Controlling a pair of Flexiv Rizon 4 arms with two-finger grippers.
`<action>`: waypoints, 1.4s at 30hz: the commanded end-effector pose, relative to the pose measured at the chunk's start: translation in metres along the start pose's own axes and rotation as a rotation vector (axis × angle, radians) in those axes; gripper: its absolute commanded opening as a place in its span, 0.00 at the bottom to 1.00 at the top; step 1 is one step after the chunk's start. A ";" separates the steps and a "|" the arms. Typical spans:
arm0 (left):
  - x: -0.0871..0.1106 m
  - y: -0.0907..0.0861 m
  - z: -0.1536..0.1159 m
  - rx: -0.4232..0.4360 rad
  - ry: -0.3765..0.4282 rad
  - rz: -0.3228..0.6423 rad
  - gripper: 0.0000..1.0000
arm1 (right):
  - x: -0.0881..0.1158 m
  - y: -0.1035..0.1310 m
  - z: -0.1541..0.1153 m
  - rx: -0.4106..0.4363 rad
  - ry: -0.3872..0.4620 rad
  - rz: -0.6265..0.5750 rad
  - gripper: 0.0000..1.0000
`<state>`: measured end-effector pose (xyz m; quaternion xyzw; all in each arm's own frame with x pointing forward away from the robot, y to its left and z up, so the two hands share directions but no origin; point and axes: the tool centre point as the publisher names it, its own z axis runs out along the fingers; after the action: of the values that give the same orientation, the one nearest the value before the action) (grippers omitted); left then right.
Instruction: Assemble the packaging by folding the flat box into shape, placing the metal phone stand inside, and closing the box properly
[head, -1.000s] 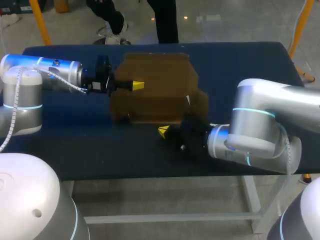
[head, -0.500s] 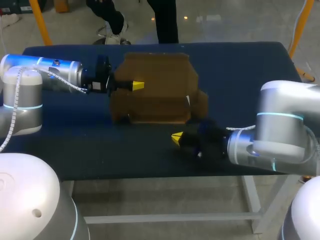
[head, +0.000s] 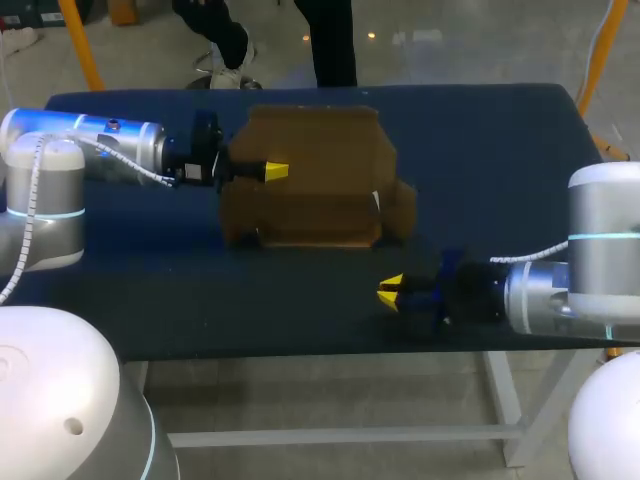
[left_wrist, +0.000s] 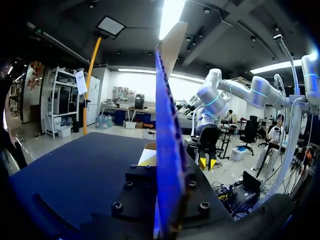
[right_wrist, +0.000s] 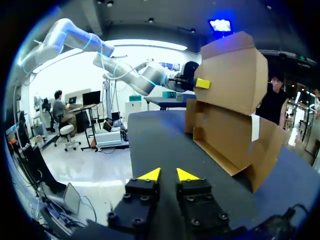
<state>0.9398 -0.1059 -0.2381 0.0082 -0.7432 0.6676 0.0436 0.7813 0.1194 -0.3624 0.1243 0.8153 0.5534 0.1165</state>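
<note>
The brown cardboard box (head: 310, 195) stands half folded in the middle of the table, with a flap raised at the back. My left gripper (head: 274, 172) is shut on its left panel. In the left wrist view that panel (left_wrist: 167, 115) runs edge-on between the fingers. My right gripper (head: 390, 291) hovers low near the front edge, apart from the box's right front corner. Its yellow fingertips (right_wrist: 150, 174) stand slightly apart with nothing between them, and the box (right_wrist: 230, 95) lies ahead of them. No metal phone stand shows in any view.
The dark blue table (head: 480, 140) carries only the box. A small white slip (head: 377, 201) shows on the box's right inner wall. The table's front edge (head: 300, 352) runs just under my right gripper.
My right gripper has drawn back from the box's front, moving right along the table's front edge, and its fingers have parted a little. The left arm and box have kept still.
</note>
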 end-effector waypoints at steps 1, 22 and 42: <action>-0.001 0.002 -0.001 -0.001 0.005 -0.001 0.00 | -0.006 -0.005 -0.055 -0.010 0.071 -0.012 0.36; -0.001 0.002 -0.001 -0.001 0.005 -0.001 0.00 | -0.058 -0.016 -0.089 0.040 -0.008 -0.005 1.00; -0.001 0.002 -0.001 -0.001 0.005 -0.001 0.00 | -0.136 -0.022 -0.019 0.064 -0.181 0.010 1.00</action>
<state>0.9399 -0.1057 -0.2383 0.0084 -0.7433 0.6675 0.0436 0.8851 0.0304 -0.3560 0.1810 0.8207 0.5104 0.1821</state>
